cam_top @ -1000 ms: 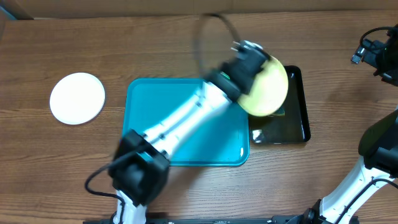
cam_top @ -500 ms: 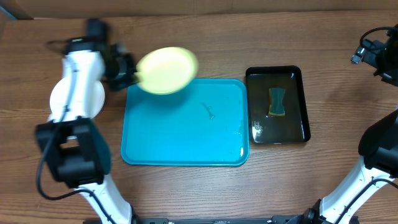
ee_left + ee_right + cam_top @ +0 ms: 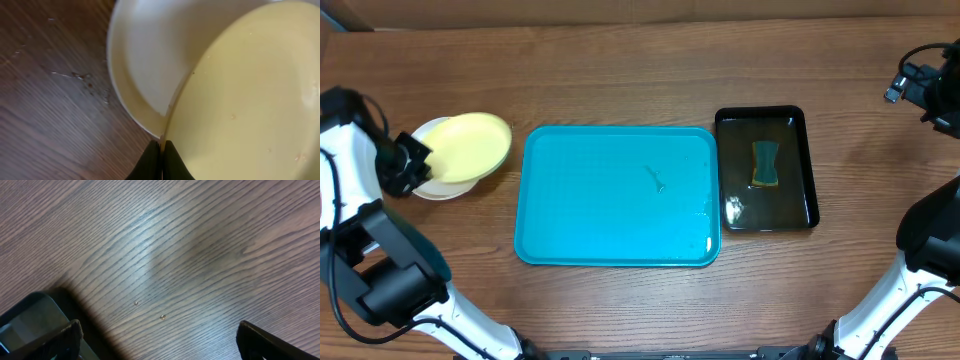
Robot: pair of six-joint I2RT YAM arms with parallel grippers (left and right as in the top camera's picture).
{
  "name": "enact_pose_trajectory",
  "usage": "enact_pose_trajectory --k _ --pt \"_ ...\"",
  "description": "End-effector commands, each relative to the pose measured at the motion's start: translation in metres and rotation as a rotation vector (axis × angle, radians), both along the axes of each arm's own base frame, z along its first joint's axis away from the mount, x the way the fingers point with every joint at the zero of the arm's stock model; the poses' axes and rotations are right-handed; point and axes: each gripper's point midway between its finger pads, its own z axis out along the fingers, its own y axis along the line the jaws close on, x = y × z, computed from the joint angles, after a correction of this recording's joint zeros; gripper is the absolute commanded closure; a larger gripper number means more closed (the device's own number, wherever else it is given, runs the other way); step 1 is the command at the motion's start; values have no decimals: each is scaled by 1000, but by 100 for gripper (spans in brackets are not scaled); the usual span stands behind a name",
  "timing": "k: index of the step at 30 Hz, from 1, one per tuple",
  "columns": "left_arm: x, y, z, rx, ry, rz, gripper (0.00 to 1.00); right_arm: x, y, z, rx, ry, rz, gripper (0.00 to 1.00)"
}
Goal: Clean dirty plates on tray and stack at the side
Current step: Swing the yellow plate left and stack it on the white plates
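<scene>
Sponge (image 3: pixel 765 164) in black tray (image 3: pixel 790 205), just R of blue tray (image 3: pixel 600 215)

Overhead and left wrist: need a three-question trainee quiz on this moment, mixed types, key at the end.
1. True or false: the yellow plate lies on the blue tray.
2. What lies in the black tray? A) a sponge B) a plate C) a cloth
3. Fill in: the left gripper is shut on the rim of the ___ plate.

Key: 1 false; 2 A; 3 yellow
</scene>
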Motion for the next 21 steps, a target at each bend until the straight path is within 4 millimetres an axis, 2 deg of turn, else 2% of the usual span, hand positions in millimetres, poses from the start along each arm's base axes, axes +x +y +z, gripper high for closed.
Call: enact_pose_trajectory --k 1,7,10,11,12,14,15,18,21 --pt "-14 14 -3 76 28 42 96 1 -2 9 -16 -22 -4 0" --pt "-12 24 -12 108 5 56 95 1 -2 9 -16 -22 -4 0" --pt "-7 28 -11 121 -16 57 89 1 -2 9 -16 -21 -4 0" --pt "-6 28 -11 123 -18 57 78 1 -2 9 -16 -22 -4 0" --pt "-6 28 -11 124 -20 57 56 1 -2 9 -16 -21 -4 0" --pt "-5 29 -11 125 -22 57 5 1 -2 9 -16 -22 -4 0" --pt "-5 28 -11 125 -22 52 0 1 -2 9 -16 -21 -4 0" --pt "-2 21 -10 85 -43 37 0 1 -2 9 -16 -21 -4 0" --pt "26 -12 1 -89 -202 -91 0 1 -2 9 -16 -21 -4 0"
